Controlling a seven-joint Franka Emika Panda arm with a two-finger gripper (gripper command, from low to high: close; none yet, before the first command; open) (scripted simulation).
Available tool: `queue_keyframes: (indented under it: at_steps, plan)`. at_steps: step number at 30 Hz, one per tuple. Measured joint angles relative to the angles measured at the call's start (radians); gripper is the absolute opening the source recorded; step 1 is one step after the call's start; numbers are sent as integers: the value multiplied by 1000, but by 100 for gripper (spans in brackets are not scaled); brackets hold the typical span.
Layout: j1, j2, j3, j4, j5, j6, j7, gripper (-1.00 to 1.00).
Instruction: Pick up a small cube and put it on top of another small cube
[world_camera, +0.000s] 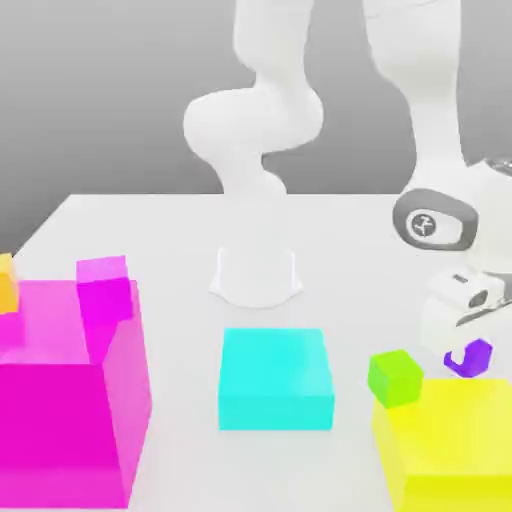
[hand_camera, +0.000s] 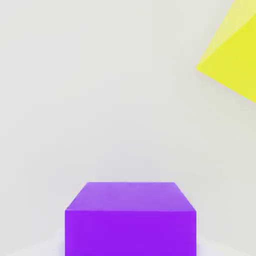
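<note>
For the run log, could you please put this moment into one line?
phase: grasp | gripper: shut on purple cube | beside: yellow block

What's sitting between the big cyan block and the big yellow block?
In the exterior view, only bare table lies between the cyan block and the yellow block, and the small lime-green cube sits on the yellow block's far left corner.
</note>
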Motion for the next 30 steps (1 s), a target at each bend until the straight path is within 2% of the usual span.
queue_keyframes:
  at_steps: [2,4,12,17,22,24,26,27,30]
  plan:
    - [-46,-48,0,39,86,-47,-91,-100]
    - [-133,-91,-41,83,131,-116,-198,-100]
    - [-528,-246,-233,266,203,-425,-614,-100]
    - [-676,-320,-375,356,217,-594,-826,-100]
    - [-799,-378,-521,403,183,-733,-983,-100]
    - [-853,-362,-580,399,151,-738,-1038,-100]
    - [-875,-330,-602,362,144,-679,-1064,-100]
    - [-882,-318,-605,347,144,-653,-1069,100]
    - [-882,-318,-605,347,145,-653,-1069,100]
